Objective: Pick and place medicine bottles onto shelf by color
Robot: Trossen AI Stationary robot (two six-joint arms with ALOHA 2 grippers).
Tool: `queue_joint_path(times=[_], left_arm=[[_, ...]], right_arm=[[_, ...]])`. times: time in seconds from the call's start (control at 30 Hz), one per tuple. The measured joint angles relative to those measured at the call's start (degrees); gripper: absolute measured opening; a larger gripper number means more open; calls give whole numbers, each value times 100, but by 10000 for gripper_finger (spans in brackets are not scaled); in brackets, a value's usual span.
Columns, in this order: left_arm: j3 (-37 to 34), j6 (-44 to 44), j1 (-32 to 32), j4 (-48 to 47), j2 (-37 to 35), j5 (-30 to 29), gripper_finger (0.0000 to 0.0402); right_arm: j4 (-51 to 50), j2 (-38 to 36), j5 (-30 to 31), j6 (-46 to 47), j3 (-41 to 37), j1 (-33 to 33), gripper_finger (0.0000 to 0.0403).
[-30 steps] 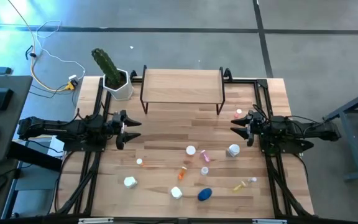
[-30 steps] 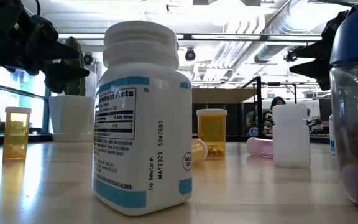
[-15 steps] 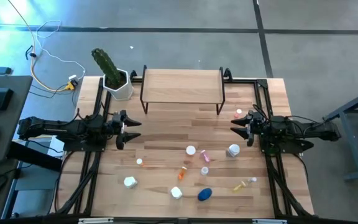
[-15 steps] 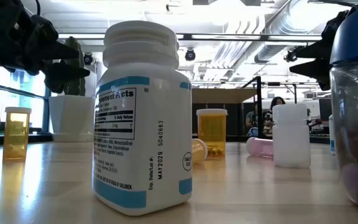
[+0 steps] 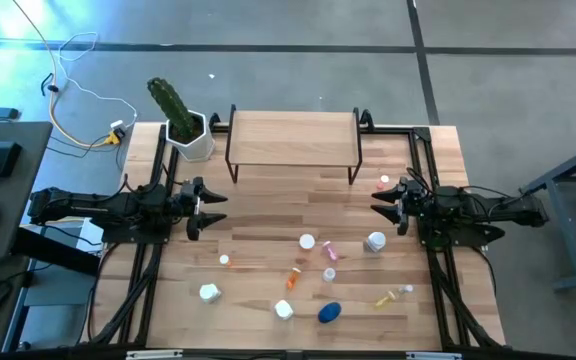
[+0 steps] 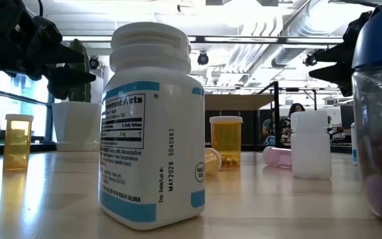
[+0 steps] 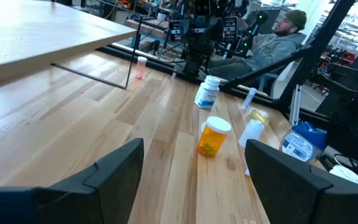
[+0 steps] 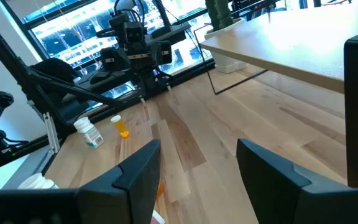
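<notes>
No change is visible over the last second: both arms are stationary and no bottle has shifted, so sorting has not begun and the shelf (image 5: 293,135) top is bare.

The left gripper (image 5: 208,207) waits at the table's 9 o'clock side, fingers apart and empty. The right gripper (image 5: 386,204) waits at 3 o'clock, fingers also apart and empty.

The medicine bottles (image 5: 308,242) lie scattered toward 6 o'clock. From the right gripper, the white blue-labelled bottle (image 5: 375,241) sits near, at about 7 o'clock; the pink bottle (image 5: 384,182) stands just beside it at 12 o'clock.
</notes>
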Motion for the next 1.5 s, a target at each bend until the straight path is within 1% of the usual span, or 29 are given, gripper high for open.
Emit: queue_joint_path(times=[0.43,0.57,1.03,1.5], left_arm=[[0,2,0,5,1,-4,269],[0,2,0,32,0,-130,269],[0,-195,0,2,0,-260,269],[0,-259,-1,312,1,-259,269]], right_arm=[[0,-2,0,-1,1,0,202],[0,0,0,-1,-1,1,202],[0,0,0,1,1,-1,202],[0,0,-1,1,1,0,202]])
